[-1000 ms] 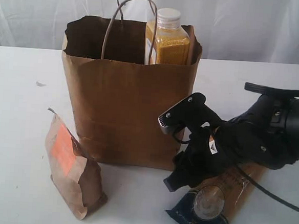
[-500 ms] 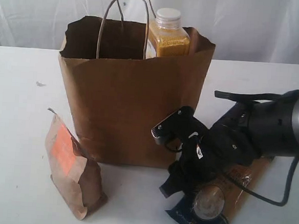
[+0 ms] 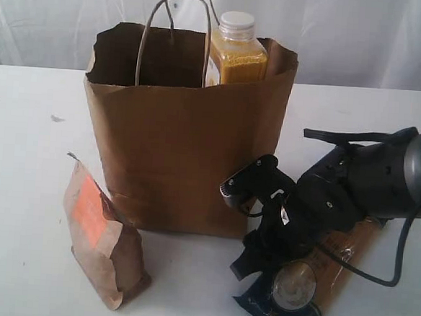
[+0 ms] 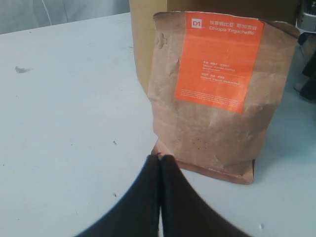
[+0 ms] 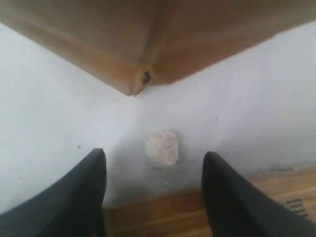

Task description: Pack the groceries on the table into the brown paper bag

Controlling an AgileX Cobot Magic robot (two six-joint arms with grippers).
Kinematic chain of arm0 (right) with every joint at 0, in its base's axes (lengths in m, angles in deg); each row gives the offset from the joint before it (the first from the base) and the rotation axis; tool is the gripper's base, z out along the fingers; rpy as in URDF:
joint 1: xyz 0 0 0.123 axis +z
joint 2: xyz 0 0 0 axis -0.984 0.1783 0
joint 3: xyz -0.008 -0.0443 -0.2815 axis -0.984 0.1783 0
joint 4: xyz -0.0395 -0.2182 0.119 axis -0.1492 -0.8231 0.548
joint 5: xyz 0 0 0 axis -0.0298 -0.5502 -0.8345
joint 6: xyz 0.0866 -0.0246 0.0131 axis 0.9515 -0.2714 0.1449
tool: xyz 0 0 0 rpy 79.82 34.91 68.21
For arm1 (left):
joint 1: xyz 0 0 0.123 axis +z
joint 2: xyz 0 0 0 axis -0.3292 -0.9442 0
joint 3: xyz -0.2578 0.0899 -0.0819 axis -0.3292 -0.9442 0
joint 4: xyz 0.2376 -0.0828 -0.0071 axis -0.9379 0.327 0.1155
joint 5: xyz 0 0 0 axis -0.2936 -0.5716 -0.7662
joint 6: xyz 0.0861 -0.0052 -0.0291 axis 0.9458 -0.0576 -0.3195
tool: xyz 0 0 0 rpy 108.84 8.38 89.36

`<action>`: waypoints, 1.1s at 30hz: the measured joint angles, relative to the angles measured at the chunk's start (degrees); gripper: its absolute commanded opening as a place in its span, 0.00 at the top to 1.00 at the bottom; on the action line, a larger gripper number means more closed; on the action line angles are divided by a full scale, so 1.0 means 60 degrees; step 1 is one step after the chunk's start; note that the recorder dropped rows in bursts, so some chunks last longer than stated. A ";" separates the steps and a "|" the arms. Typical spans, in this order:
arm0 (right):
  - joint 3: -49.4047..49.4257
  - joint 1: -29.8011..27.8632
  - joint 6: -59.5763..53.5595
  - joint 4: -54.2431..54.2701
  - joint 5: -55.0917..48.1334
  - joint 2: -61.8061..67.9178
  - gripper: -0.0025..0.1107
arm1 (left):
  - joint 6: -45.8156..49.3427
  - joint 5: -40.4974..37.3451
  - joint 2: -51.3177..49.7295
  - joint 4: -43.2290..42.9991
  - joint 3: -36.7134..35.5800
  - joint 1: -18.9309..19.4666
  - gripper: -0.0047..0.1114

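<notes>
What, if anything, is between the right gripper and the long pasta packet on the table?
Nothing visible. The right gripper hangs open just above the long pasta packet, with only bare table and the packet's edge showing in its gap. The brown paper bag has its bottom corner just ahead, not in between.

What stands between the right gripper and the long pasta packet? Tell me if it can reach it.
Probably yes. The right gripper hangs open right over the long pasta packet, which lies flat on the table beside the brown paper bag. Nothing shows between them, though the bag's corner is close.
</notes>
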 measured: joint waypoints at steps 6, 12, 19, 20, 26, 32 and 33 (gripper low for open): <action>0.0000 0.0000 -0.0035 0.0155 0.0000 0.0000 0.56 | 0.0000 0.0000 0.0000 0.0000 0.0000 0.0000 0.96; 0.0000 0.0000 -0.0073 0.0254 0.0000 0.0058 0.57 | 0.0000 0.0000 0.0000 0.0000 0.0000 0.0000 0.96; -0.0094 0.0000 -0.0094 0.0328 0.0239 0.0447 0.74 | 0.0000 0.0000 0.0000 0.0000 0.0000 0.0000 0.96; -0.0100 0.0000 -0.0094 0.0350 0.0262 0.0447 0.82 | 0.0000 0.0000 0.0000 0.0000 0.0000 0.0000 0.96; -0.0100 0.0000 0.0095 0.0390 0.0135 0.0318 0.97 | 0.0000 0.0000 0.0000 0.0000 0.0000 0.0000 0.96; -0.0082 0.0686 -0.0049 0.0734 -0.1068 -0.2101 0.97 | 0.0000 0.0000 0.0000 0.0000 0.0000 0.0000 0.96; -0.0119 0.1075 -0.0072 0.0734 -0.1377 -0.2727 0.98 | 0.0000 0.0000 0.0000 0.0000 0.0000 0.0000 0.96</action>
